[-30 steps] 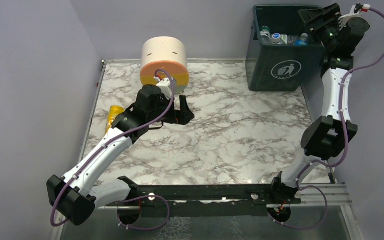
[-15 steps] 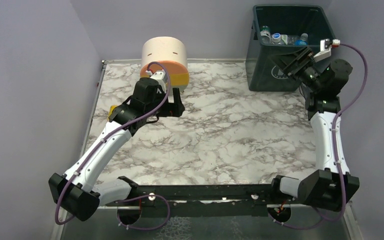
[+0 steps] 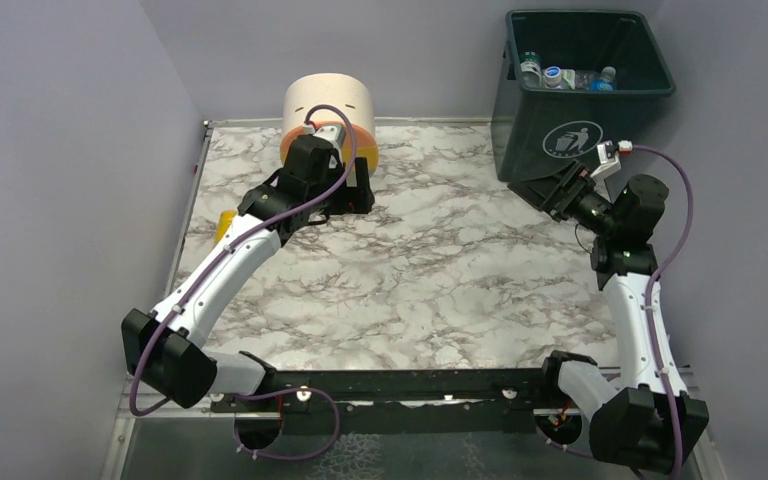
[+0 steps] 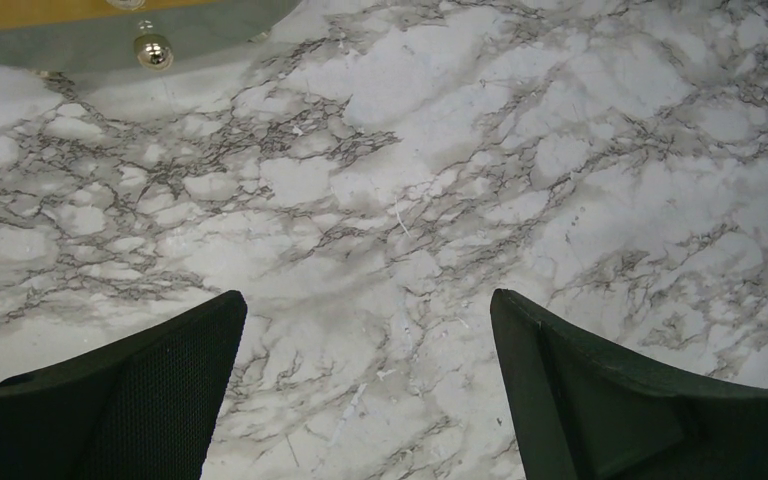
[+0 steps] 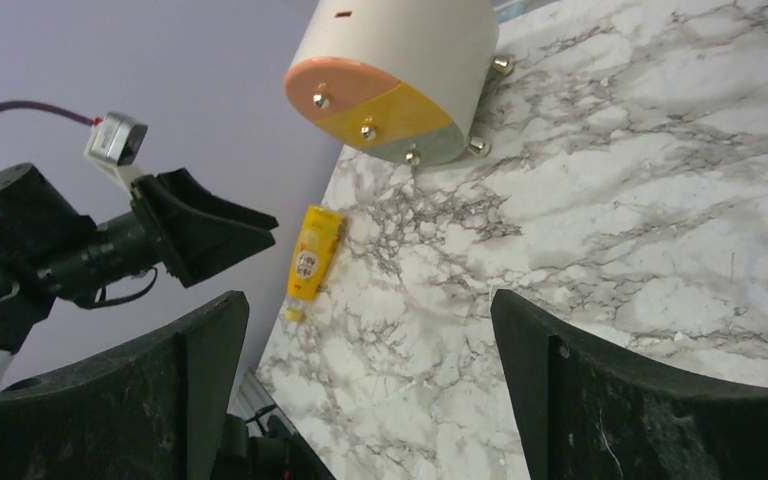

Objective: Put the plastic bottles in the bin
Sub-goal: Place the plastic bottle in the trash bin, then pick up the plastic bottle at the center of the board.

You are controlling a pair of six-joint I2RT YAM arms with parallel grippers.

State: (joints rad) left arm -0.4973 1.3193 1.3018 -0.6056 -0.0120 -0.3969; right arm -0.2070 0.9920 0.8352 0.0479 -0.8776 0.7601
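Note:
The dark teal bin (image 3: 532,128) stands at the table's far right corner with several clear plastic bottles (image 3: 558,76) lying inside. One yellow plastic bottle (image 5: 312,258) lies on the marble by the left wall; in the top view this yellow bottle (image 3: 224,224) is half hidden behind the left arm. My left gripper (image 3: 358,198) hovers open over bare marble just in front of the drawer unit, right of that bottle. My right gripper (image 3: 538,190) is open and empty, low in front of the bin, facing left across the table. Nothing lies between the left gripper's (image 4: 368,310) fingers or the right gripper's (image 5: 365,390).
A cream cylindrical drawer unit (image 3: 328,118) with orange and yellow fronts stands at the back, left of centre; its lower edge and a knob (image 4: 153,50) show in the left wrist view. Purple walls close the left, back and right sides. A black rail (image 3: 410,385) runs along the near edge.
My right arm has swung down from above the bin to low in front of it, its jaws a little wider. My left gripper has moved back toward the drawer unit.

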